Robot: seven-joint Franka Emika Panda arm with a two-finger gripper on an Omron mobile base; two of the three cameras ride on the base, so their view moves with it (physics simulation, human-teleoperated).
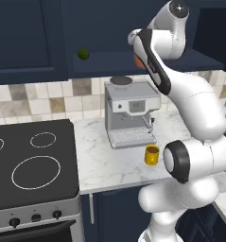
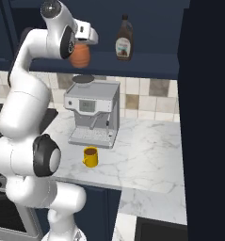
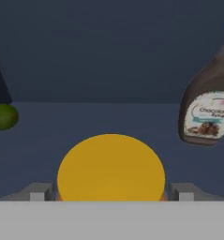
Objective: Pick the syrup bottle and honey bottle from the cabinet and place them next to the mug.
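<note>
Gripper (image 3: 111, 191) open astride honey bottle (image 3: 111, 168), syrup bottle (image 3: 208, 108) beside

This is a rendered home kitchen. At the lower left of the left base view sits a black glass cooktop (image 1: 31, 163) with ring marks and knobs on its front. Mid-frame, a steel espresso machine (image 1: 131, 112) stands on a white marble tabletop (image 1: 100, 160) before a beige tiled backsplash (image 1: 34, 99). A dark navy wall cabinet (image 1: 29, 42) fills the top, with navy base cabinets (image 1: 114, 212) below.
</note>
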